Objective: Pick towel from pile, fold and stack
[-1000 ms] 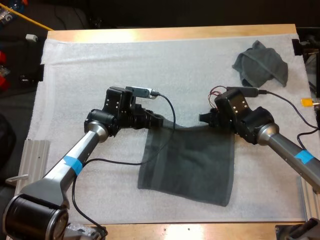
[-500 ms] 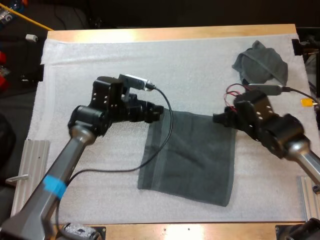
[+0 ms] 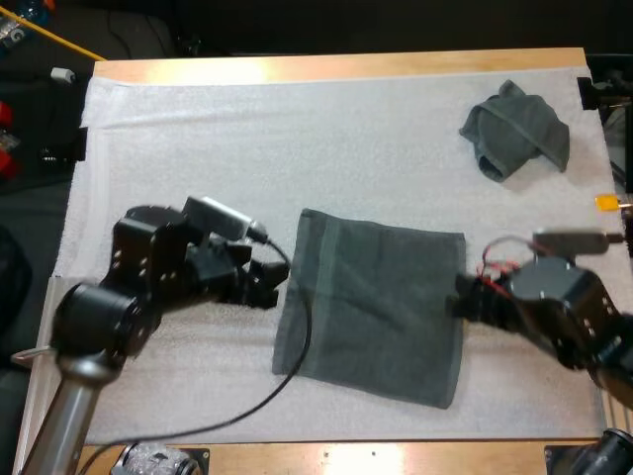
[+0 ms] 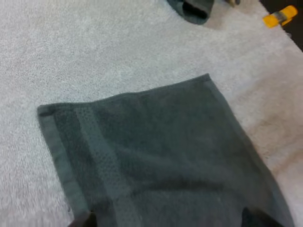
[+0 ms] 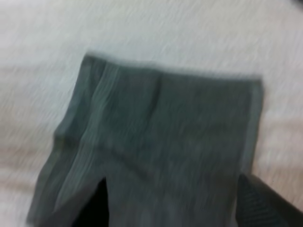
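Open-fingered, left gripper (image 3: 269,284) and right gripper (image 3: 461,305) are flanking the flat towel (image 3: 371,312), rectangular, band-edged terry; crumpled towel (image 3: 514,131) is lying beyond the right gripper.

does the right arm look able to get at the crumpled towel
Probably yes: the crumpled towel lies on bare mat beyond the right tool, which is open and empty, with nothing standing between them.

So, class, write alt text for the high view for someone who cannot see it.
A dark grey-green towel lies flat on a white mat, the left gripper beside its left edge, the right gripper at its right edge. A crumpled towel sits at far right.
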